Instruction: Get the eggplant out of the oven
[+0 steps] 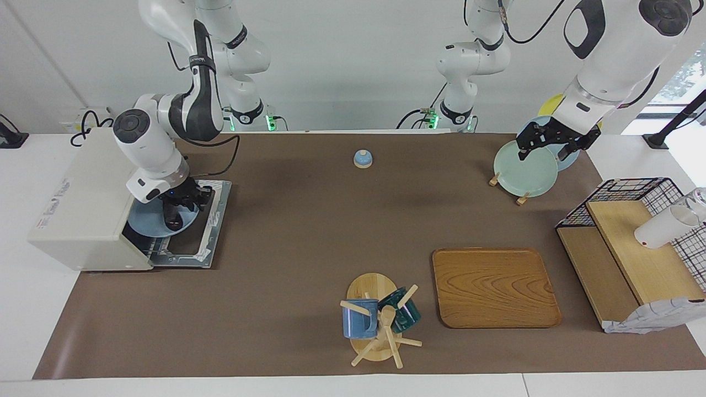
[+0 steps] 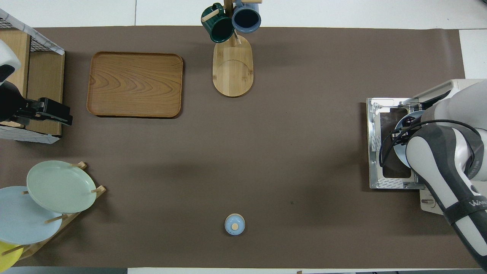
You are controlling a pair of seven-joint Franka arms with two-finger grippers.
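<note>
The oven (image 1: 83, 212) door lies open, and the right pincer (image 1: 175, 212) is part open at the dark eggplant (image 1: 172, 219), which lies on the blue plate (image 1: 148, 226) at the oven's mouth; carrying it clear onto the counter (image 1: 309, 231) remains. The left pincer (image 1: 543, 144) waits wide open, empty, beside the plate rack (image 1: 521, 176). Writing on the oven's top is unreadable

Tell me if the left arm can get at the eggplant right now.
Probably not: the right gripper reaches for the eggplant at the oven; the left gripper hangs near the plates at its own end.
</note>
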